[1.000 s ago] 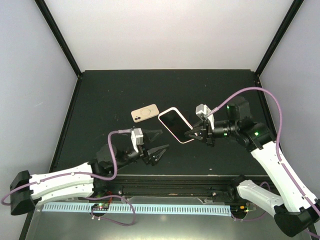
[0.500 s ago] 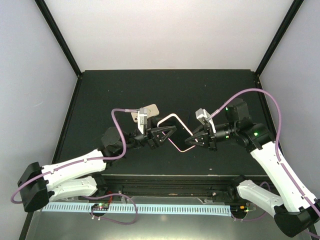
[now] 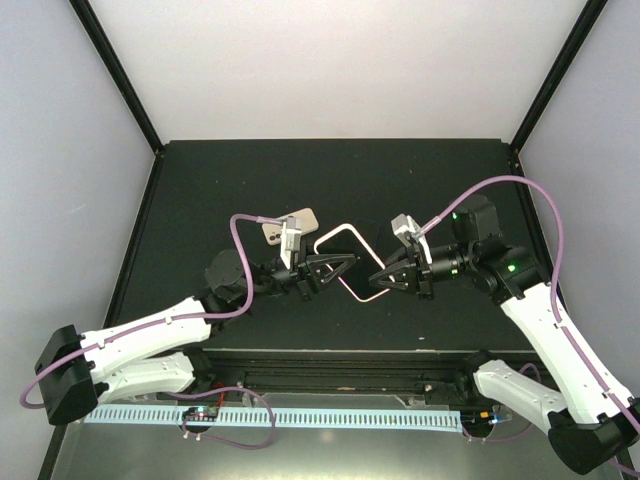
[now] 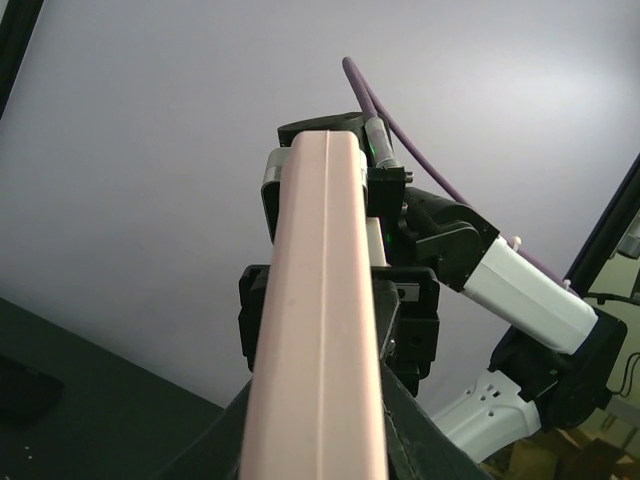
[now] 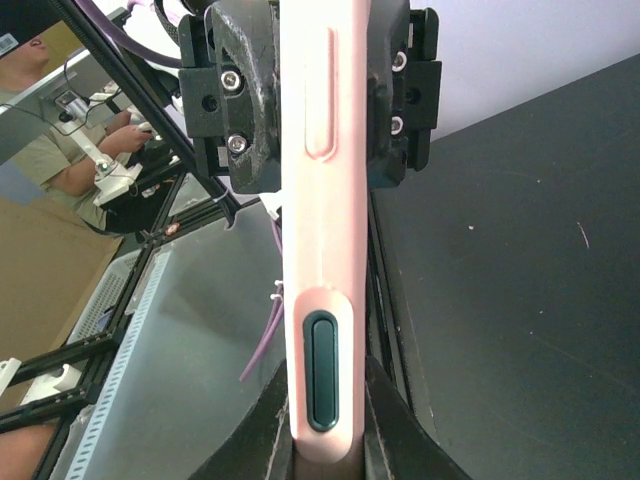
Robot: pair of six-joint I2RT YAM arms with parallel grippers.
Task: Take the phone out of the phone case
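Note:
The phone (image 3: 346, 257), dark screen up, sits inside the pink phone case (image 3: 364, 295) and hangs tilted above the black table between both arms. My left gripper (image 3: 343, 263) is shut on the case's left side. From the opposite side my right gripper (image 3: 380, 279) is shut on its right end. In the left wrist view the case's pink edge (image 4: 320, 330) runs up the middle from my left gripper (image 4: 320, 445). In the right wrist view the case edge (image 5: 322, 200) with its dark button rises from my right gripper (image 5: 322, 440) toward the left gripper's black fingers (image 5: 240, 110).
A beige flat item (image 3: 300, 220) lies on the black table (image 3: 220, 190) behind the left wrist, partly hidden by it. Purple cables loop over both arms. Black frame posts stand at the table's back corners, and a metal rail runs along the near edge.
My left arm swung up from the near table area to the phone, and its jaws closed from wide open onto the case. The right gripper lifted the phone's end slightly and kept its hold.

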